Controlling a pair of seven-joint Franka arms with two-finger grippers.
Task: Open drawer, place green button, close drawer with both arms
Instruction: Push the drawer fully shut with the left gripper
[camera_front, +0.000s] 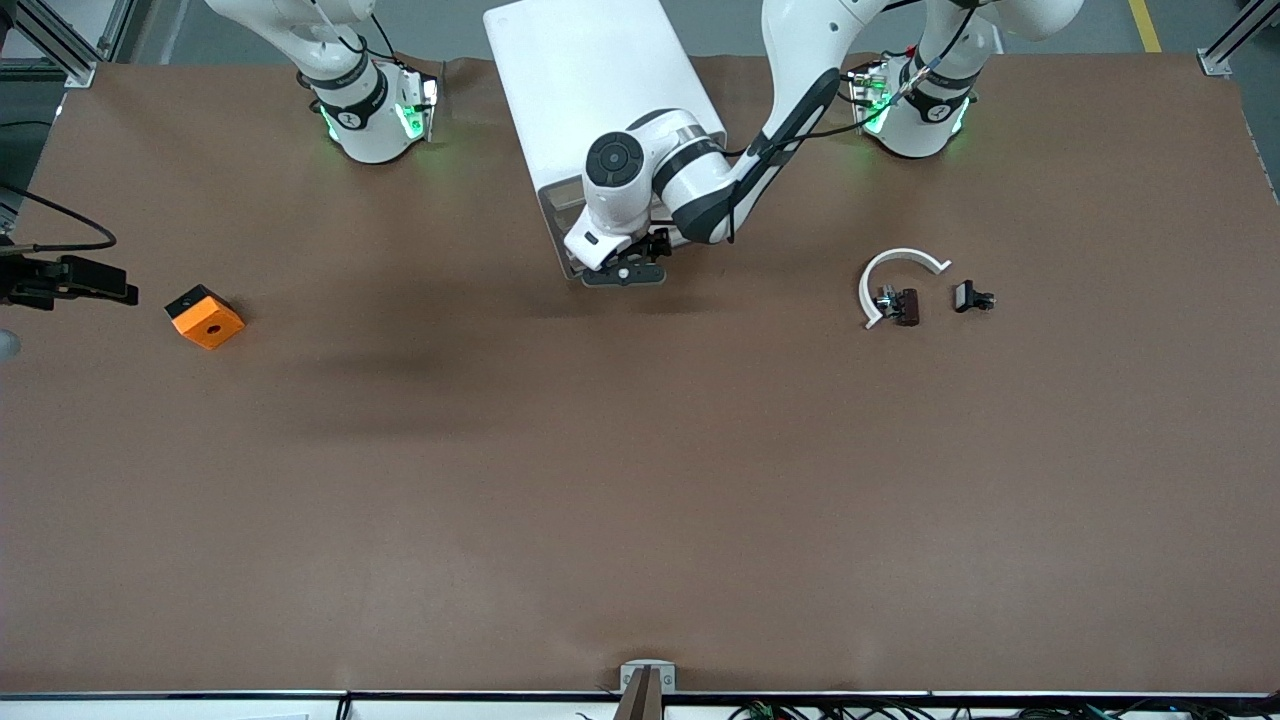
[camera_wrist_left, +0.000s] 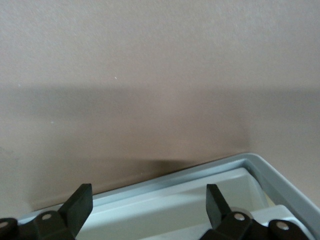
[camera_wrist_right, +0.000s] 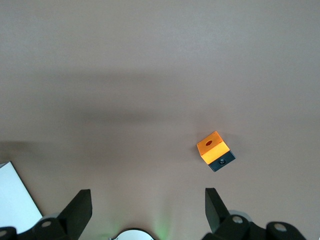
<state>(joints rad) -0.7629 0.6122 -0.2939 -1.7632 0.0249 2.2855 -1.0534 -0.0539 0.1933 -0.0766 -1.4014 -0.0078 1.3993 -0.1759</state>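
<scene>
White cabinet (camera_front: 590, 90), drawer (camera_wrist_left: 200, 192) at 6 o'clock: left gripper (camera_wrist_left: 145, 205) open-jawed over it, drawer already pulled open. Right gripper (camera_wrist_right: 145, 207) open, waiting above orange block (camera_wrist_right: 214, 149).

Front view looks down on you from high across the table (camera_front: 640, 480), both arm bases along its top edge. Left wrist view sits close over the drawer (camera_wrist_left: 260, 167) rim, facing the tabletop. Right wrist view hangs higher, looking down at the orange block (camera_wrist_right: 214, 150). Front and right wrist views share that block (camera_front: 204, 316); front and left wrist views share the drawer.
</scene>
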